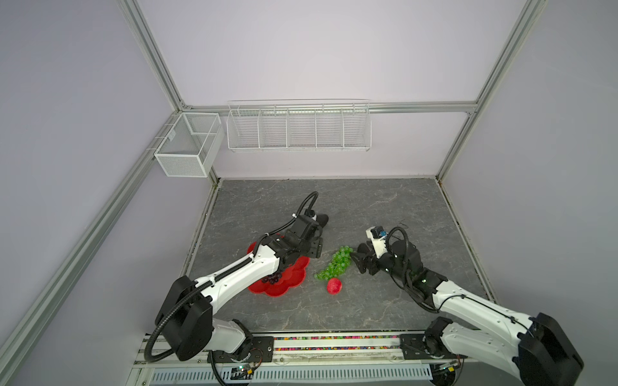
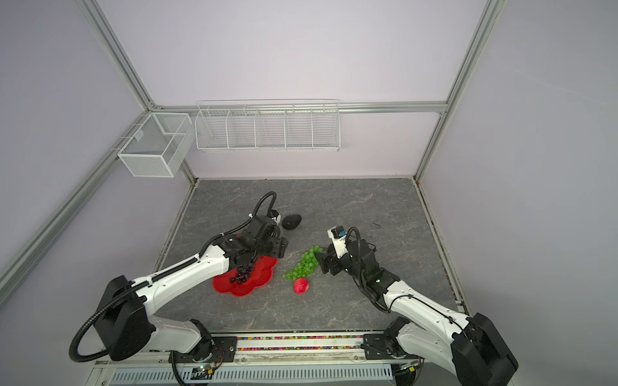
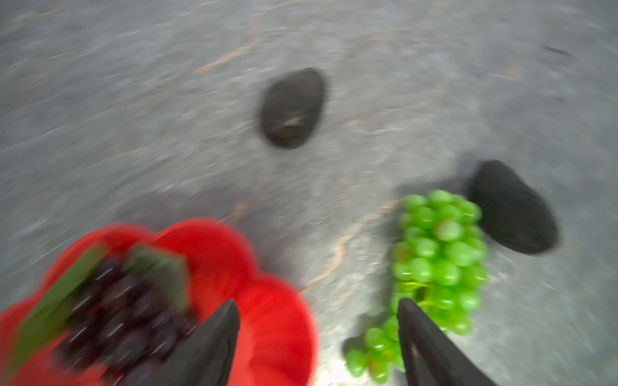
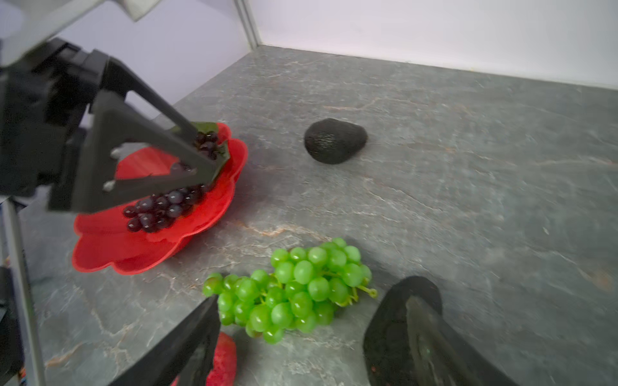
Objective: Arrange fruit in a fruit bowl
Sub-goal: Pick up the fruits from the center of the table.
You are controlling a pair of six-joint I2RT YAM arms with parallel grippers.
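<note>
Nearest, loose on the worktop [image 1: 384,207]: a red-pink fruit [image 1: 334,286]. Just beyond, dark grape bunch [image 1: 271,279] resting in the fruit bowl [image 1: 296,279], left hand [image 3: 317,302] spread wide and empty above it. By all appearances, one fruit placed, four to go. Likely next: green grape bunch [image 4: 287,294], lying flat, long axis slanting near-left to far-right, stem end toward the right hand [image 4: 312,299], wide open just beside it; calls for lowering and a gentle close. Close by that hand, one avocado piece [image 4: 394,320]; farthest back, a second avocado piece [image 2: 291,221].
</note>
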